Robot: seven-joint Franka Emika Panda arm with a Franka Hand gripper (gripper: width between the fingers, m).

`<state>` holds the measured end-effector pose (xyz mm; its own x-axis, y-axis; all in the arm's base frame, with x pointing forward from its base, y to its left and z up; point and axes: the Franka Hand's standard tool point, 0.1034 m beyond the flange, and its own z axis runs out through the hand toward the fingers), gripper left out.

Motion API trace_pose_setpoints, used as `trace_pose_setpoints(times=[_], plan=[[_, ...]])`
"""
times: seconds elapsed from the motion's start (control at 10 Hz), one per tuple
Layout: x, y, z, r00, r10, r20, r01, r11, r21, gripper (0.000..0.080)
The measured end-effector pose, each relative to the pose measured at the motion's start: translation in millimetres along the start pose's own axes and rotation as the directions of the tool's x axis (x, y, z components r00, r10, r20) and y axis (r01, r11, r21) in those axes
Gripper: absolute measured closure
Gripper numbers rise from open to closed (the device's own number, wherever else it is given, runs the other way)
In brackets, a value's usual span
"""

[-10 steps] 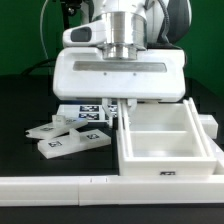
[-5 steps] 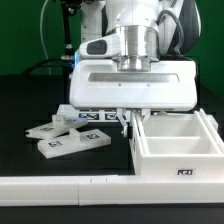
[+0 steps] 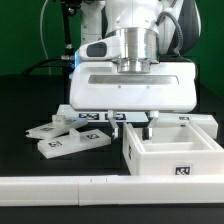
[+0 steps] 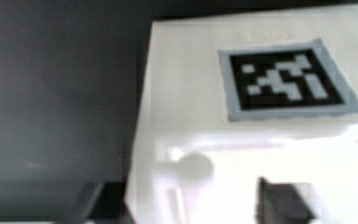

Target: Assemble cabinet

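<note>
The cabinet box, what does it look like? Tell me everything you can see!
The cabinet is a white box, plastic by its look, resting on the dark table at the exterior view's right, open side up. Thick walls surround a hollow inside. A square black-and-white tag sits on its front wall; the wrist view shows another tag on a white face. The gripper hangs over its left wall with fingers apart; whether they touch it I cannot tell.

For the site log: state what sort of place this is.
Probably a robotics lab bench rigged for recording: a black table before a green backdrop, a white cabinet and panels bearing square black-and-white tags, and a robot arm hanging over them.
</note>
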<state>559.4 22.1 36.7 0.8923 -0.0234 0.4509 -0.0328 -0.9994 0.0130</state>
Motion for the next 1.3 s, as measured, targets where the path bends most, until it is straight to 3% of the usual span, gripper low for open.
trace_pose_setpoints(times=[0.1, 0.2, 0.3, 0.4, 0.6, 1.0, 1.3], plan=[[-0.1, -1.0, -4.0, 0.999, -0.003, 0.047, 0.003, 1.000, 0.013, 0.0334], [6.7, 2.9, -17.1, 0.993, 0.001, 0.120, -0.006, 0.999, 0.038, 0.0334], [16.5, 3.3, -30.9, 0.991, 0.005, 0.137, -0.012, 0.999, 0.049, 0.0122], [20.6, 4.8, -38.6, 0.989, 0.007, 0.151, -0.015, 0.999, 0.052, 0.0037], [25.6, 6.0, -46.0, 0.984, 0.011, 0.175, -0.021, 0.998, 0.056, 0.0010], [12.8, 15.3, -39.7, 0.961, 0.034, 0.273, -0.056, 0.996, 0.071, 0.0003], [10.1, 13.0, -8.3, 0.961, 0.041, 0.275, -0.060, 0.996, 0.063, 0.0003]])
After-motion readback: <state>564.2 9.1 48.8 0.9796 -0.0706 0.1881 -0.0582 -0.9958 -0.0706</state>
